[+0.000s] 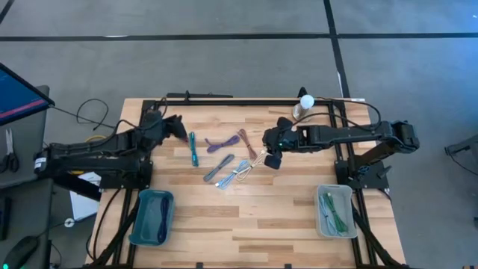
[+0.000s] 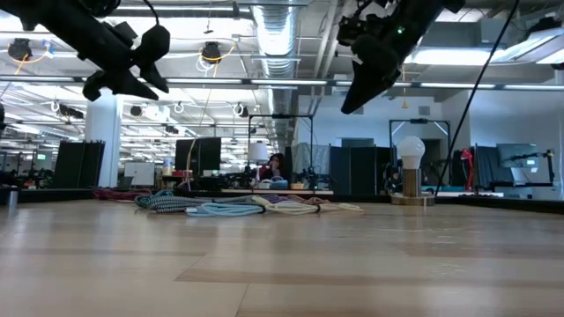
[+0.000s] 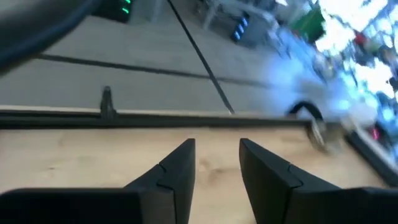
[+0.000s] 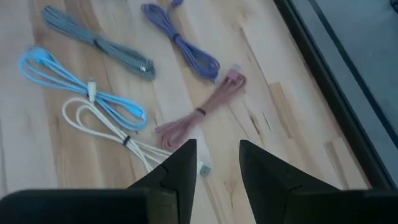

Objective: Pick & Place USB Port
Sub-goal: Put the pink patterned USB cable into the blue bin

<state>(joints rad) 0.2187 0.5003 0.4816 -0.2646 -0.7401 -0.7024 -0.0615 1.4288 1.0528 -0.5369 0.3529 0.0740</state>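
Several coiled USB cables lie flat mid-table: teal (image 1: 193, 148), purple (image 1: 219, 143) (image 4: 183, 45), pink (image 1: 246, 141) (image 4: 200, 112), grey (image 1: 217, 167) (image 4: 99, 42), light blue (image 1: 236, 174) (image 4: 81, 87) and white (image 1: 255, 161) (image 4: 118, 134). My right gripper (image 1: 272, 158) (image 4: 216, 152) hovers open above the white and pink cables, fingers pointing down and touching nothing. My left gripper (image 1: 179, 128) (image 3: 216, 152) is open and raised left of the teal cable, facing the table's far edge. In the low view both grippers (image 2: 123, 86) (image 2: 359, 88) hang well above the cable pile (image 2: 238, 205).
A teal bin (image 1: 151, 217) sits at the near left. A grey bin (image 1: 334, 211) at the near right holds green cables. A white-topped bottle-like object (image 1: 305, 102) stands at the far edge behind the right arm. Bare wood (image 1: 246, 217) lies between the bins.
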